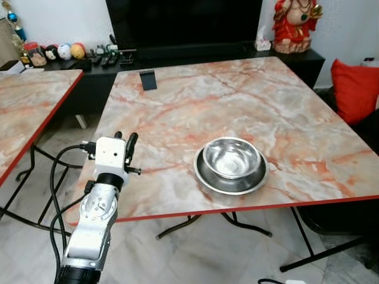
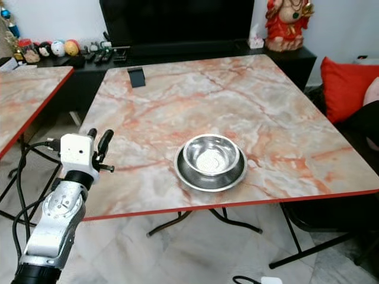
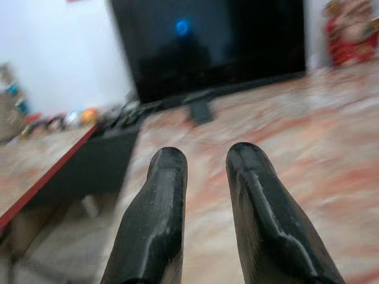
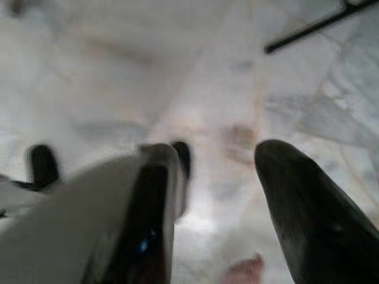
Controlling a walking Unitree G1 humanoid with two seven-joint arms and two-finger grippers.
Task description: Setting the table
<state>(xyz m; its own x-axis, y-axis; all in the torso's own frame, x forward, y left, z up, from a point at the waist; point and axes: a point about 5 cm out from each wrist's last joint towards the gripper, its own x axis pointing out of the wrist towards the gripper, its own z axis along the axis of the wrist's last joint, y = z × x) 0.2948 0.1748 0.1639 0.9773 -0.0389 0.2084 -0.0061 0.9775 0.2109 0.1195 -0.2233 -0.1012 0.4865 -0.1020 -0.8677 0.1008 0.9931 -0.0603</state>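
A steel bowl [image 1: 232,157] sits inside a shallow steel plate [image 1: 204,176] near the front edge of the marble table [image 1: 195,100]. My left gripper [image 1: 125,141] is raised at the table's front left corner, well to the left of the bowl. Its black fingers [image 3: 166,195] point toward the far side of the table, open, with nothing between them. In the right wrist view my right gripper [image 4: 222,154] hangs over the pale tiled floor, fingers apart and empty; the picture is blurred.
A second marble table [image 1: 29,100] stands to the left across a narrow gap. A small dark stand [image 1: 148,78] sits at the table's far edge. Behind are a black TV [image 1: 183,23], a low cabinet and a red statue [image 1: 294,23]. A red cushion [image 1: 355,89] lies at the right.
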